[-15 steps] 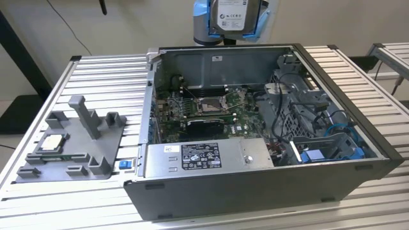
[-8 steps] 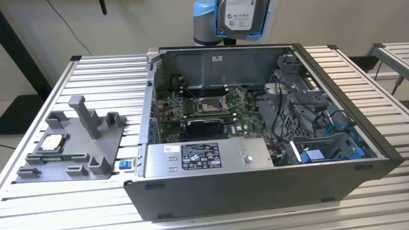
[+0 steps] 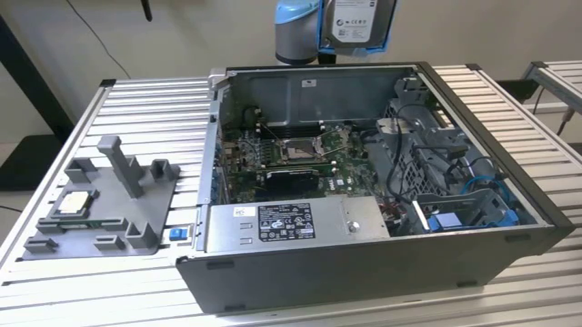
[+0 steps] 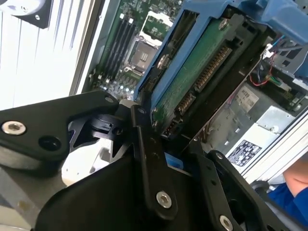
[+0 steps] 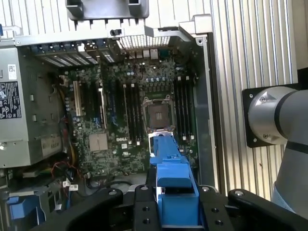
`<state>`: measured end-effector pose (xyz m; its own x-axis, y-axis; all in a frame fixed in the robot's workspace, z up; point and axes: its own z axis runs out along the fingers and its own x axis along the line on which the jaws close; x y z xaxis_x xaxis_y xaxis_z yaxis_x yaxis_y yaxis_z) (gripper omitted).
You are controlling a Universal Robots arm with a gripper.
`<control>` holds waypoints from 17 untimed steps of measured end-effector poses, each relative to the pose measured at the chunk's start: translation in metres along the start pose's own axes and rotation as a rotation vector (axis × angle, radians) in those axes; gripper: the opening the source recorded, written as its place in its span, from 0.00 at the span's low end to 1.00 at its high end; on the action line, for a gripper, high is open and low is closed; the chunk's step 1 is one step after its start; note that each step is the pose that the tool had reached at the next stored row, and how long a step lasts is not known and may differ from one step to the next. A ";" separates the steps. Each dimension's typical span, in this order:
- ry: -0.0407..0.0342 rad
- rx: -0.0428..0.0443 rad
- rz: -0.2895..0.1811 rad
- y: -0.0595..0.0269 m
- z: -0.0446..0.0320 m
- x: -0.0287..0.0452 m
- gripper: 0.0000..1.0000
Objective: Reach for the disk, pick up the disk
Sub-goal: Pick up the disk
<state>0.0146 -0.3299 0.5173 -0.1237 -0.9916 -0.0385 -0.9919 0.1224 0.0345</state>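
Exterior view, disk up high above the open computer case, second wrist view, gripper fingers squeezed tight on its green underside, lots of room around.

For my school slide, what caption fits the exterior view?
End effector holding the disk high above the open computer case on the slatted table.

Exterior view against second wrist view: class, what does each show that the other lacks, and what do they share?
Exterior view alone: the grey plastic fixture tray on the slatted table, and the silver hard drive's white label, held high above the open black computer case.
Second wrist view alone: the drive's green circuit-board underside, with the black end effector clamped on it.
Both: the blue-framed silver hard drive and the green motherboard.
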 end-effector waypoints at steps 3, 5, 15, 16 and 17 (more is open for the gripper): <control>0.0000 0.0000 0.000 -0.0076 -0.0002 -0.0009 0.00; -0.0001 0.0001 0.000 -0.0125 -0.0004 -0.0015 0.00; -0.0002 0.0000 0.000 -0.0377 -0.0011 -0.0047 0.00; -0.0002 0.0000 0.000 -0.0401 -0.0012 -0.0050 0.00; -0.0002 0.0000 0.000 -0.0425 -0.0013 -0.0053 0.00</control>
<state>0.0574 -0.3299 0.5173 -0.1236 -0.9916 -0.0386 -0.9919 0.1223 0.0344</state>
